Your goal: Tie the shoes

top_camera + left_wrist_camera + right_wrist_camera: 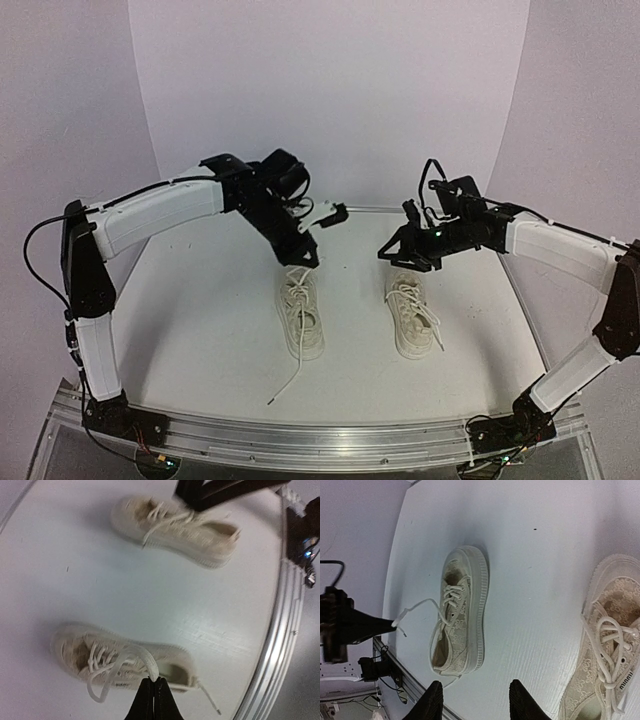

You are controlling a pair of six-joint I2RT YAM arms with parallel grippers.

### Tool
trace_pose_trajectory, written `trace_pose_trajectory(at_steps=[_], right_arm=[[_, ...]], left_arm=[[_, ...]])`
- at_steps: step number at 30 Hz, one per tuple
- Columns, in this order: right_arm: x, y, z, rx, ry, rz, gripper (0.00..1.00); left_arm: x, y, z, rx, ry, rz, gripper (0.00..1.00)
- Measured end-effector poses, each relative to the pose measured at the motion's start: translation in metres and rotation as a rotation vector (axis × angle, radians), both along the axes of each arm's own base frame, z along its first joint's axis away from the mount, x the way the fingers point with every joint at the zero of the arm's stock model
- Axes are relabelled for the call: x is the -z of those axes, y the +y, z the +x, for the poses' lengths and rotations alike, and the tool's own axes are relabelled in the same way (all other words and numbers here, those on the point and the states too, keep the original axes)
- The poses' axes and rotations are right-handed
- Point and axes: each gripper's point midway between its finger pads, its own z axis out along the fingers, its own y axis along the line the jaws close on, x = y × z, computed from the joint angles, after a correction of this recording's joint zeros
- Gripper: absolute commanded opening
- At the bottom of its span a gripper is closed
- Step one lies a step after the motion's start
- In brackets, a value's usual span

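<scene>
Item one, left gripper (154, 684): you have its jaws pressed together on a lace (131, 655) of the left shoe (301, 312), close to the strand's tip. The strand rises in an arc off the eyelets to the fingertips, probably held high so it can be drawn clear of the tongue and formed into a loop. Item two, left arm: it comes up from its base at the near left corner and the forearm reaches across to the right. The wrist bends steeply down over the far, laced end of that shoe. Item three, second lace (290, 372) of the same shoe: it lies slack on the table (190, 310) and trails toward the near edge, untouched. Item four, right gripper (476, 686): the fingers are spread with nothing between them, and it hovers just above the far end of the right shoe (414, 316). It looks parked there ready to take a strand. Item five, right arm: the elbow sits out at the right edge, the forearm runs back leftward and the wrist is roughly level. Item six, the pair: the shoes sit side by side and apart in the middle of the table, heels toward you, one under each arm. Neither shoe is tied, and the laces on the right shoe are loose across its tongue.
</scene>
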Motion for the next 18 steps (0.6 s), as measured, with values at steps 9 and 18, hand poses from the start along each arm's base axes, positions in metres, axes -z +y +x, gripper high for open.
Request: trace_pose_trajectory(at_steps=[9, 18], right_arm=[[-0.06, 0.025, -0.011, -0.173, -0.172, 0.19, 0.38], [-0.098, 0.037, -0.022, -0.249, -0.259, 0.346, 0.38]], left_arm=[[-0.076, -0.044, -0.028, 0.095, 0.088, -0.284, 0.0], [-0.08, -0.054, -0.032, 0.093, 0.168, -0.358, 0.0]])
